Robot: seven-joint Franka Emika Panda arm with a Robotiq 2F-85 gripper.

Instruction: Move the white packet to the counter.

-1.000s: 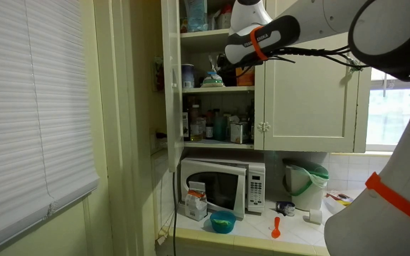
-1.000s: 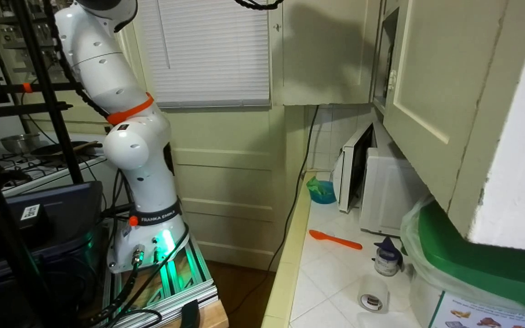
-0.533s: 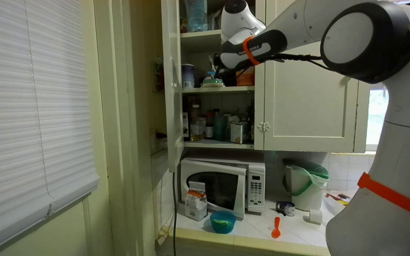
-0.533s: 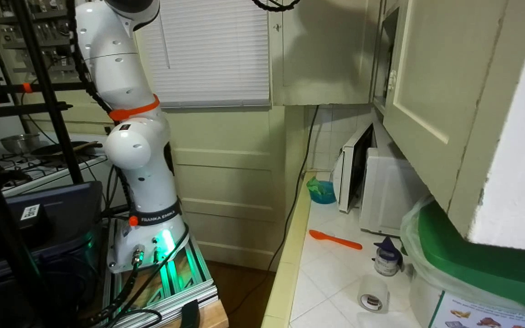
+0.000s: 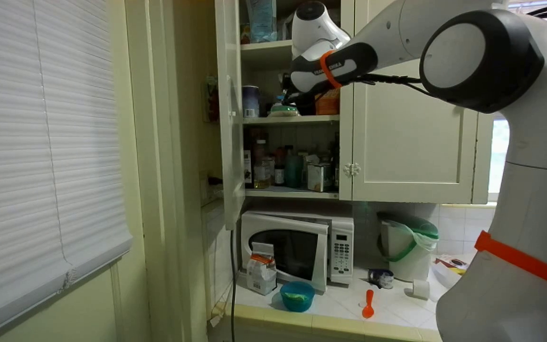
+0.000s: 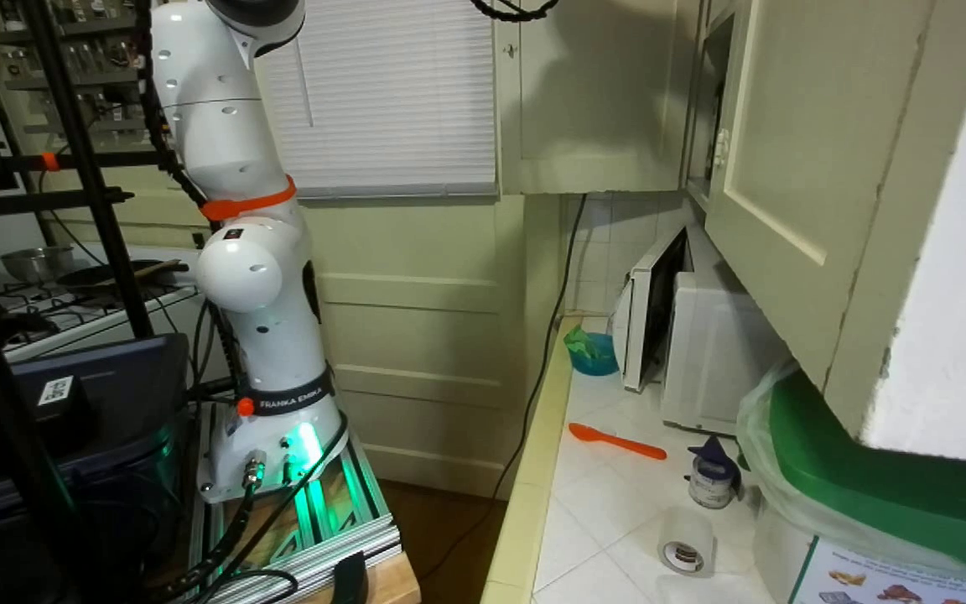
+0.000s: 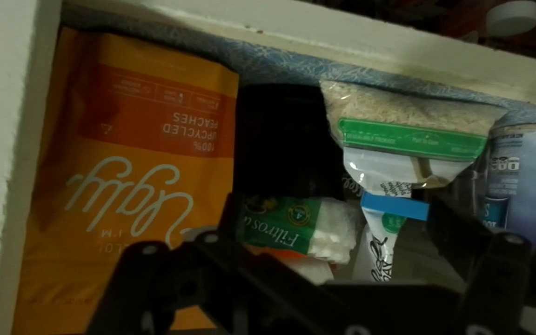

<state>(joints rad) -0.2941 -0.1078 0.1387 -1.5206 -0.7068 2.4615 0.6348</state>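
One white packet [image 7: 393, 170] sits on a shelf [image 5: 311, 119] above the microwave [image 5: 297, 251]. In the wrist view, the gripper [image 7: 335, 207] hides its top end, two fingers [image 7: 454, 230] wide apart. One bowl [image 5: 297, 306] and one spoon [image 5: 368, 309] are on the counter [image 5: 340, 300] in front of the microwave.

Rounded, glossy white robot arm [image 6: 236, 138], black joint housing [image 5: 513, 61], orange bands [image 6: 248, 204], black collar [image 6: 288, 403] lettered FRANKA EMIKA in white, green-lit base [image 6: 273, 457], black ribbed cable [image 6: 150, 101], black gripper [image 7: 336, 215] with pale round screw heads [image 7: 211, 238]
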